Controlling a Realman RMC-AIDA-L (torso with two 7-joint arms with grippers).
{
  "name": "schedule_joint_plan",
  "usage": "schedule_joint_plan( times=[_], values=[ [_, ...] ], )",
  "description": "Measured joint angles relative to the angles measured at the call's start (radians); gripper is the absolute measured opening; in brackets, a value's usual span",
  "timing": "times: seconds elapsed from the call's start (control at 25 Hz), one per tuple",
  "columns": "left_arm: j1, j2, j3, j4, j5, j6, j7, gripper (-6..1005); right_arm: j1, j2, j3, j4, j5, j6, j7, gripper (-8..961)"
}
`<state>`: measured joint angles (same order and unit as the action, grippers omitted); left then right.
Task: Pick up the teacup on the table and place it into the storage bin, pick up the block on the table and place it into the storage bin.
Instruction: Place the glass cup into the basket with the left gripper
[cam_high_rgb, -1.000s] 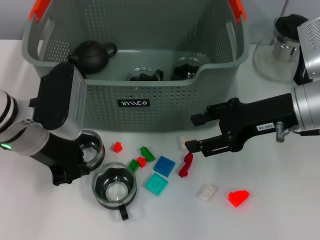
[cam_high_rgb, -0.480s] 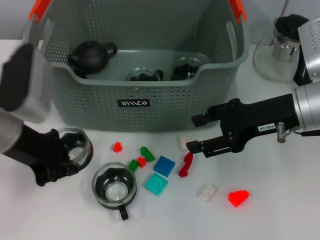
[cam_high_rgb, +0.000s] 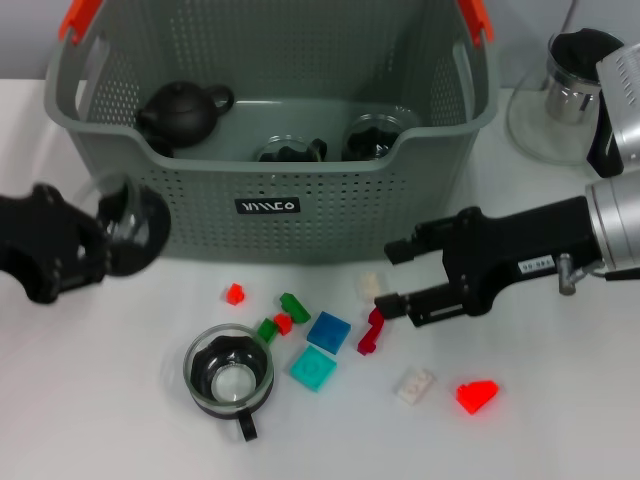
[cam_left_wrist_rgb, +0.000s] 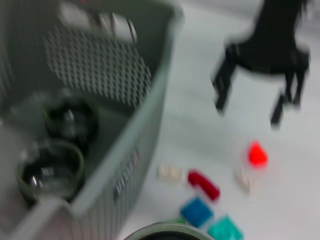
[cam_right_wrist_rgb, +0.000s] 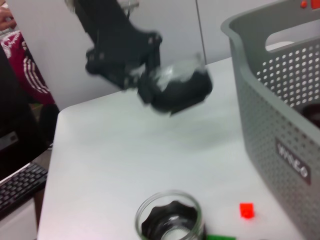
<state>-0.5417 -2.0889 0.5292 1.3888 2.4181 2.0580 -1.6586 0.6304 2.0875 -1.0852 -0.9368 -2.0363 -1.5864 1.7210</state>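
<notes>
The left gripper (cam_high_rgb: 85, 245) is clenching a clear glass teacup with a dark insert (cam_high_rgb: 125, 225) and is holding it tilted in the air just outside the left front of the large grey-green perforated plastic storage bin (cam_high_rgb: 330, 200), below the rim level; the tilt appears to follow from a side-on grasp at the cup wall; judging by the task, the cup must clear the rim before release; inside the bin a dark round teapot (cam_high_rgb: 183, 110) and two glass cups (cam_high_rgb: 290, 150) are lying, so a free spot will be needed; a second clear glass teacup with a black handle (cam_high_rgb: 229, 375) is standing on the white table (cam_high_rgb: 560, 420), awaiting a later pick; the right gripper (cam_high_rgb: 395, 275) is hovering with its jaws spread, grasping nothing, its lower finger just beside a small red curved block (cam_high_rgb: 372, 330), probably staged for the block pick; blue (cam_high_rgb: 328, 331), teal (cam_high_rgb: 314, 369), green (cam_high_rgb: 294, 306) and white (cam_high_rgb: 413, 384) blocks are lying scattered nearby.
</notes>
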Motion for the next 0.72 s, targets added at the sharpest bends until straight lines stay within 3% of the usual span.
schedule_joint_plan(
  times=[0.08, 0.4, 0.56, 0.72],
  values=[
    [0.021, 0.027, 0.003, -0.007, -0.117, 0.004, -0.07, 45, -0.001, -0.001, 0.0, 0.007, -0.007, -0.01, -0.001, 757],
    [0.027, 0.086, 0.044, -0.01, -0.497, 0.004, -0.245, 44, -0.003, -0.016, 0.001, 0.037, -0.047, -0.047, -0.002, 758],
    [-0.034, 0.091, 0.046, -0.015, -0.529, -0.024, -0.28, 44, -0.005, -0.019, 0.001, 0.04, -0.06, -0.052, -0.003, 757],
    [-0.11, 0.1, 0.051, -0.071, -0.484, -0.13, -0.305, 44, -0.01, -0.026, 0.001, 0.043, -0.073, -0.06, -0.004, 758]
  ],
)
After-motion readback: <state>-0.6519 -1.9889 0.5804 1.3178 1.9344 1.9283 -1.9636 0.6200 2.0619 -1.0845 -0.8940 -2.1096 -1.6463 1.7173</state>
